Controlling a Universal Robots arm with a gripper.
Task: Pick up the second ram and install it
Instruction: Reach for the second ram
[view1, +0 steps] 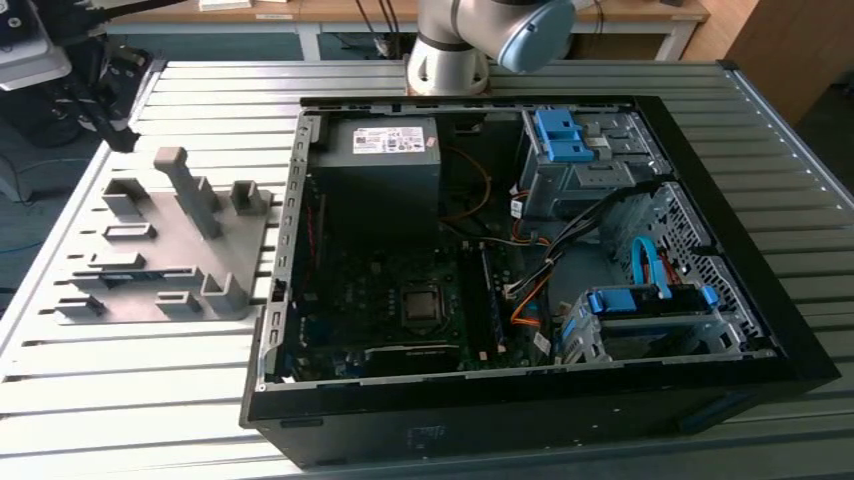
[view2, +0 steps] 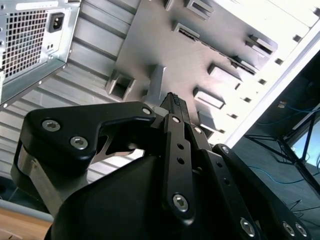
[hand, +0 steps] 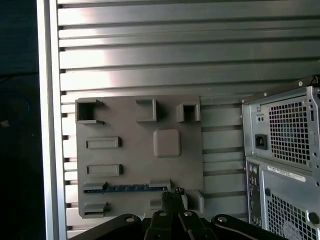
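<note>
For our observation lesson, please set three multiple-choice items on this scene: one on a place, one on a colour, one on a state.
1. Where is the RAM stick? A in the gray holder tray; B on the floor; C on a chair.
2. What colour are the drive-bay latches? A red; B blue; C yellow.
3. How is the computer case? A sealed; B open, motherboard showing; C wrapped in plastic.
Key: 1 A, it stands edgewise between the tray's blocks; 2 B, blue against gray metal; 3 B, its insides face up.
</note>
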